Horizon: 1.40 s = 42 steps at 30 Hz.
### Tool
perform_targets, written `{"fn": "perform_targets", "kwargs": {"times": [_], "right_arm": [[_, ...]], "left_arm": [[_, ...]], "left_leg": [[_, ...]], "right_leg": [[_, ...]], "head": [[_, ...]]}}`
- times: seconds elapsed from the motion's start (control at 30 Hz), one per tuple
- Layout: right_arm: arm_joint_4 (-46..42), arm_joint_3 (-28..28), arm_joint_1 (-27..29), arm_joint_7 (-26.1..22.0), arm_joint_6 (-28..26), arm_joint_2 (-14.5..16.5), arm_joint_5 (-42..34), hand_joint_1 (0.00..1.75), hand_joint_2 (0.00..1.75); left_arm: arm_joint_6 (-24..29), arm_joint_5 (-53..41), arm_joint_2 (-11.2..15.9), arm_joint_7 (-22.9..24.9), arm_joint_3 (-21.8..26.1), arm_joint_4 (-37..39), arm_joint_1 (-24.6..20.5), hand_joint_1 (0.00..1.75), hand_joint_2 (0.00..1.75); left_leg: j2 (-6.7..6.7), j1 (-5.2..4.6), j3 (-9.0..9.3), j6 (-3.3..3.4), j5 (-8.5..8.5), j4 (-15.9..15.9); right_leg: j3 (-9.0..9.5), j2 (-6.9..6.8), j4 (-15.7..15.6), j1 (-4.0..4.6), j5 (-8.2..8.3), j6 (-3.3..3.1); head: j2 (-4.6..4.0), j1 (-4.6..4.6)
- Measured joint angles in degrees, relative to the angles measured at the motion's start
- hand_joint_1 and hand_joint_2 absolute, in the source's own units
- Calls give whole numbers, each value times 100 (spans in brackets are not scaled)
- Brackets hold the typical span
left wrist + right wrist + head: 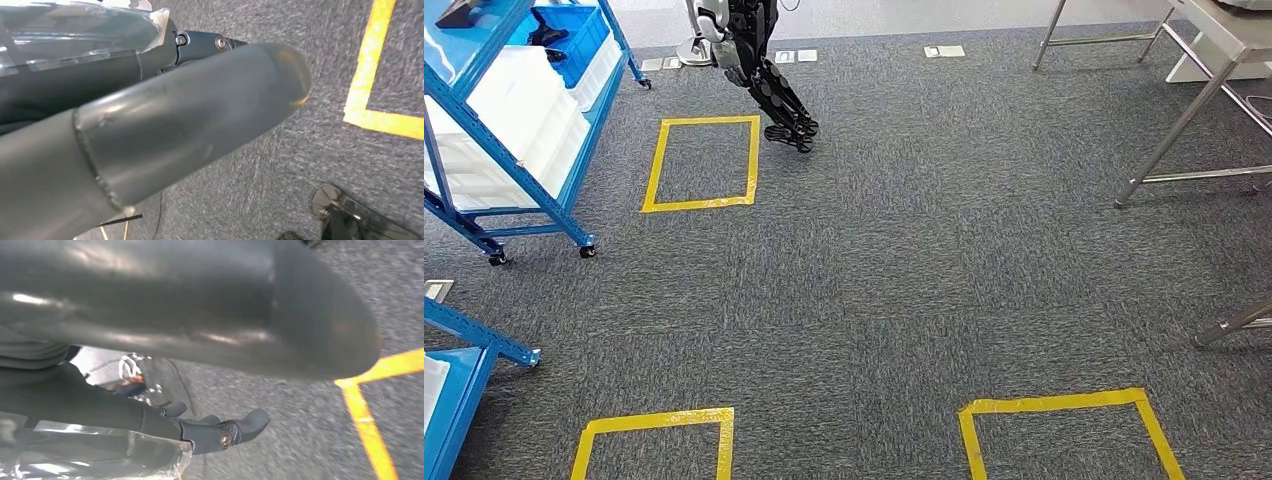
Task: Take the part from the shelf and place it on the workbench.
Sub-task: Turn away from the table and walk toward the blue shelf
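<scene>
A blue wheeled shelf [544,200] stands at the far left with white bins and a blue bin [574,35]; a small dark item [549,38] lies in the blue bin. The steel workbench [1214,45] stands at the far right, showing mostly its legs. My left hand [175,125] hangs over the grey carpet, its thick thumb apart from the dark fingers [205,44], with nothing in it. My right hand [200,315] also hangs over the carpet, its fingers [235,432] stretched out away from the thumb, holding nothing.
Yellow tape squares mark the carpet: one [704,203] by the shelf and two near me [1064,403] [654,420]. Another robot's dark legs [774,90] stand at the far side. A second blue rack [464,370] is at my near left, a steel leg [1234,322] at the right.
</scene>
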Motion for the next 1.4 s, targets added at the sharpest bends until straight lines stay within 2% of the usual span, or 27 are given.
{"fn": "perform_targets", "kwargs": {"times": [0.07, 0.1, 0.13, 0.17, 0.27, 0.33, 0.43, 0.5, 0.57, 0.6, 0.63, 0.67, 0.7, 0.77, 0.8, 0.83, 0.87, 0.9, 0.97, 1.0, 1.07, 1.1, 1.13, 1.2, 1.27, 1.33, 1.4], "right_arm": [[3, 3, 2, 49, -38, 1, 24, 0, 0], [4, 6, 3, 79, -68, 3, 38, 0, 0], [5, 9, 1, 100, -103, 8, 52, 0, 0], [5, 16, -3, 100, -136, 16, 65, 0, 0], [5, 54, -17, -20, -194, 55, 126, 0, 0], [8, 80, -15, -120, -207, 74, 166, 0, 0], [14, 102, -17, -218, -215, 93, 216, 0, 0], [14, 127, -29, -261, -210, 98, 271, 0, 0], [16, 157, -29, -270, -194, 98, 315, 0, 0], [19, 168, -23, -261, -187, 97, 332, 0, 0], [21, 177, -17, -242, -186, 96, 351, 0, 0], [22, 185, -14, -217, -191, 98, 367, 0, 0], [23, 192, -16, -192, -196, 102, 378, 0, 0], [23, 202, -22, -152, -204, 115, 389, 0, 0], [25, 205, -21, -142, -206, 120, 390, 0, 0], [26, 209, -18, -136, -208, 122, 388, 0, 0], [28, 211, -16, -133, -214, 122, 380, 0, 0], [29, 213, -12, -133, -225, 120, 373, 0, 0], [29, 213, -10, -142, -250, 104, 364, 0, 0], [29, 213, -5, -151, -264, 92, 368, 0, 0], [29, 213, 2, -163, -282, 63, 375, 0, 0], [29, 213, 3, -171, -289, 51, 377, 0, 0], [29, 213, 1, -186, -290, 44, 378, 0, 0], [29, 213, -9, -258, -290, 38, 389, 0, 0], [29, 216, -17, -349, -288, 42, 420, 0, 0], [30, 225, -17, -416, -273, 54, 460, 0, 0], [31, 235, -11, -452, -258, 69, 480, 0, 0]], "left_arm": [[-4, -82, 0, -3, -39, 1, -4, 0, 0], [-9, -148, 2, -12, -71, 1, 0, 0, 0], [-12, -217, 8, -33, -112, 1, 7, 0, 0], [-10, -274, 19, -68, -150, 1, 10, 0, 0], [34, -415, 63, -240, -247, -3, -6, 0, 0], [105, -562, 86, -355, -329, -4, -20, 0, 0], [253, -699, 118, -415, -464, -4, -23, 0, 0], [351, -675, 129, -413, -500, -4, -30, 0, 0], [431, -630, 133, -396, -504, -4, -43, 0, 0], [458, -616, 133, -387, -504, -4, -45, 0, 0], [482, -602, 132, -381, -505, -4, -43, 0, 0], [506, -593, 130, -387, -505, -4, -42, 0, 0], [528, -588, 126, -402, -504, -4, -41, 0, 0], [562, -584, 117, -465, -504, -5, -51, 0, 0], [570, -580, 109, -507, -504, -6, -59, 0, 0], [575, -574, 101, -549, -504, -6, -63, 0, 0], [577, -566, 92, -590, -505, -5, -60, 0, 0], [581, -558, 85, -631, -505, -4, -49, 0, 0], [598, -555, 73, -696, -505, -3, -30, 0, 0], [608, -564, 68, -720, -505, -3, -33, 0, 0], [618, -582, 56, -748, -505, -4, -49, 0, 0], [620, -588, 51, -756, -505, -4, -54, 0, 0], [625, -587, 48, -762, -505, -4, -54, 0, 0], [649, -561, 45, -780, -503, -4, -53, 0, 0], [683, -511, 46, -796, -491, -4, -69, 0, 0], [713, -457, 46, -801, -455, -4, -83, 0, 0], [734, -419, 46, -802, -417, -4, -78, 0, 0]], "left_leg": [[76, -11, -343, -7, -387, 835], [82, -10, -453, -12, -482, 1116], [93, -10, -462, -12, -466, 1188], [116, -10, -343, -8, -324, 994], [320, -39, 272, 42, 213, -144], [388, -89, 404, 79, 284, -406], [221, -84, 414, 133, 300, -501], [89, -41, 456, 204, 283, -631], [3, -36, 436, 254, 282, -672], [-34, -34, 424, 263, 290, -672], [-79, -30, 419, 267, 296, -672], [-132, -23, 422, 265, 301, -671], [-189, -11, 430, 261, 305, -670], [-308, 6, 433, 233, 311, -662], [-352, 10, 413, 208, 323, -651], [-387, 10, 382, 175, 341, -644], [-423, 13, 346, 133, 372, -642], [-463, 21, 317, 94, 391, -649], [-360, 13, 226, 39, 305, -559], [-218, 2, 88, 24, 142, -271], [45, -12, -313, 6, -249, 591], [104, -12, -513, 1, -401, 1019], [113, -13, -593, 8, -428, 1191], [152, -36, -339, 70, -105, 716], [332, -121, 126, 181, 273, -157], [434, -205, 300, 247, 355, -492], [335, -210, 307, 284, 377, -548]], "right_leg": [[0, -94, -12, 34, 7, -43], [-2, -142, -15, 46, 9, -49], [-1, -182, -14, 52, 6, -50], [10, -217, -11, 54, -2, -56], [44, -299, 19, 78, -62, -65], [16, -348, 68, 118, -84, -48], [-73, -365, 163, 111, -140, -28], [-354, -232, 625, 74, -371, -31], [-824, -123, 1516, 48, -670, -31], [-1012, -104, 1876, 41, -751, -11], [-1103, -93, 2033, 34, -747, 26], [-1061, -81, 1922, 24, -651, 77], [-905, -56, 1589, 7, -484, 131], [-446, 201, 675, -49, -127, 225], [-292, 320, 371, -68, -26, 247], [-211, 411, 212, -75, 16, 255], [-192, 405, 198, -57, 17, 252], [-201, 332, 188, -55, 21, 248], [-173, 192, 128, -67, 27, 221], [-160, 104, 89, -73, 30, 186], [-146, -48, 62, -37, 26, 121], [-145, -129, 60, -11, 24, 99], [-143, -193, 60, 5, 17, 90], [-115, -303, 60, 27, -6, 62], [-85, -391, 67, 48, -43, 31], [-109, -470, 94, 61, -60, 27], [-151, -543, 109, 69, -76, 37]], "head": [[0, -20], [0, -21], [0, -24], [0, -26], [0, -26], [0, -22], [0, -20], [0, 2], [0, 21], [0, 22], [0, 22], [0, 22], [0, 21], [0, 31], [0, 36], [0, 40], [0, 42], [0, 41], [0, 24], [0, 3], [0, -36], [0, -43], [0, -44], [0, -43], [0, -41], [0, -46], [0, -57]]}}
